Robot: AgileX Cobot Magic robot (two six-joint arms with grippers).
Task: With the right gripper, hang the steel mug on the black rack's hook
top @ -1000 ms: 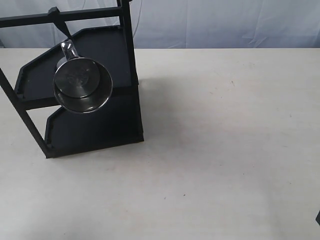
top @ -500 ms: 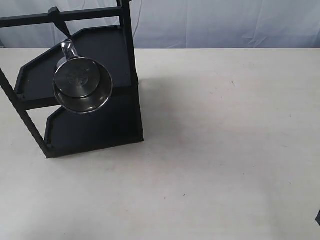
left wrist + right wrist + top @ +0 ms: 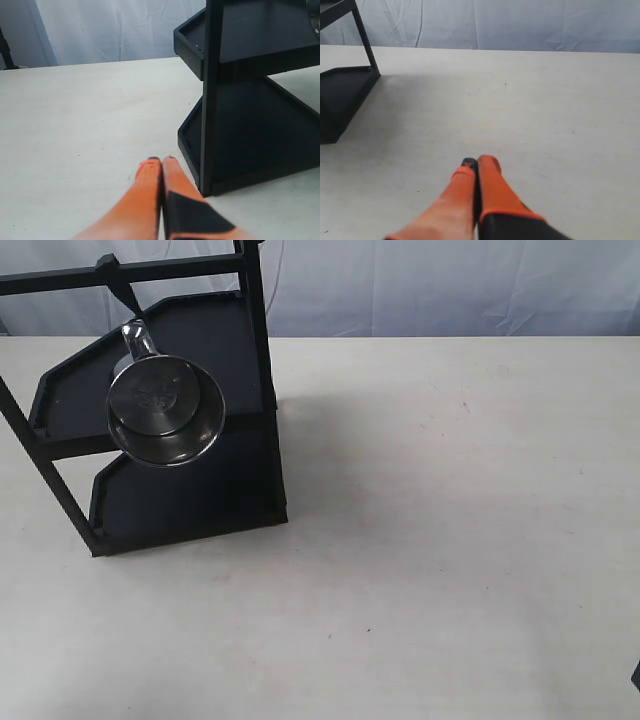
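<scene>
The steel mug [image 3: 165, 413] hangs by its looped handle [image 3: 137, 338] from the hook [image 3: 122, 295], a black peg slanting down from the top crossbar of the black rack [image 3: 190, 490]. Its open mouth faces the exterior camera. No gripper touches it. My right gripper [image 3: 478, 161] is shut with nothing between its orange fingers, low over the bare table, well away from the rack [image 3: 340, 95]. My left gripper [image 3: 161, 159] is shut and empty too, close beside the rack's front leg [image 3: 210, 100]. Neither gripper shows in the exterior view.
The pale table [image 3: 450, 520] stretches to the right of the rack. A light cloth backdrop [image 3: 450, 285] hangs behind the table. A small dark object [image 3: 636, 674] pokes in at the right edge of the exterior view.
</scene>
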